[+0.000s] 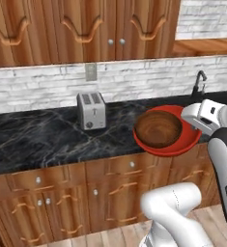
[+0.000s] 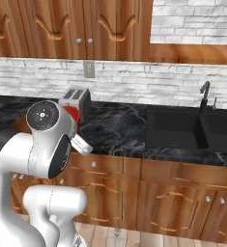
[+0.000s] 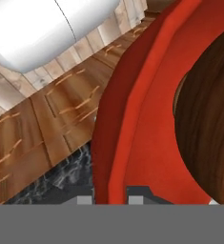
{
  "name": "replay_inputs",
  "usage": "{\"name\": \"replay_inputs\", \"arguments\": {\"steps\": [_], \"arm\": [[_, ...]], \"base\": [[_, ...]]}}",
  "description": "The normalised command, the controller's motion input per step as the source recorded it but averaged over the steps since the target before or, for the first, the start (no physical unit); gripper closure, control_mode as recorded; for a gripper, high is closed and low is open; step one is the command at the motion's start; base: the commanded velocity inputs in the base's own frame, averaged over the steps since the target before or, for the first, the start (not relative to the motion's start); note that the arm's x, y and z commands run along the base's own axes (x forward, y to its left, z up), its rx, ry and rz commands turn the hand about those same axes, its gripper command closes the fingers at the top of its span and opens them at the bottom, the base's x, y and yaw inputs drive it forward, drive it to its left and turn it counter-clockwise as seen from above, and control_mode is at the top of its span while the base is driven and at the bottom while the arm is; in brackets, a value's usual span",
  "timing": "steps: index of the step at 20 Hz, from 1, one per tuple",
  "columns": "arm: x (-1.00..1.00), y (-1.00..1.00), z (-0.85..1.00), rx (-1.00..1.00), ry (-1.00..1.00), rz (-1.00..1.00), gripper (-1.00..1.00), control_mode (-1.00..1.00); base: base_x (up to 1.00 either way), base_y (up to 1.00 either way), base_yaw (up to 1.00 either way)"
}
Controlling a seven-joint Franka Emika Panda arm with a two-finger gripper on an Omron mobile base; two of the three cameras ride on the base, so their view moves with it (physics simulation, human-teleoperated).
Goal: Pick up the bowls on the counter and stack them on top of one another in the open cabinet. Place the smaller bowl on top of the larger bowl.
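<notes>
While white brick backs it, black counter [image 1: 42, 140] bears a toaster [image 1: 91, 111].

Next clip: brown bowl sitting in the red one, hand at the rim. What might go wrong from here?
1. The hand straddles only the red bowl's thin rim, so the grip may slip.
2. The brown bowl rides loose inside and may slide out if tilted.
3. The red bowl is held up off the counter and may tip.

Wooden bowl [image 1: 158, 129]: inside the larger bowl [image 1: 182, 144].
Larger bowl: held in the hand above the counter's [image 1: 42, 140] front edge, right of the toaster [image 1: 91, 110].
Toaster: on the counter, against the back wall.
Sink [image 2: 175, 128]: set into the counter, right of the bowls.
Open cabinet [image 2: 192, 50]: above the sink.
</notes>
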Motion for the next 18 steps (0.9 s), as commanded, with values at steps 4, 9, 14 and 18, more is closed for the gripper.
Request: {"name": "replay_inputs", "arguments": {"steps": [4,9,14,18], "arm": [[0.0,0.0,0.0,0.0,0.0,0.0,1.0,1.0],[0.0,0.0,0.0,0.0,0.0,0.0,1.0,1.0],[0.0,0.0,0.0,0.0,0.0,0.0,1.0,1.0],[0.0,0.0,0.0,0.0,0.0,0.0,1.0,1.0]], "base": [[0.16,-0.68,-0.01],[0.22,-0.66,0.0],[0.22,-0.67,0.0],[0.15,-0.66,0.0]]}}
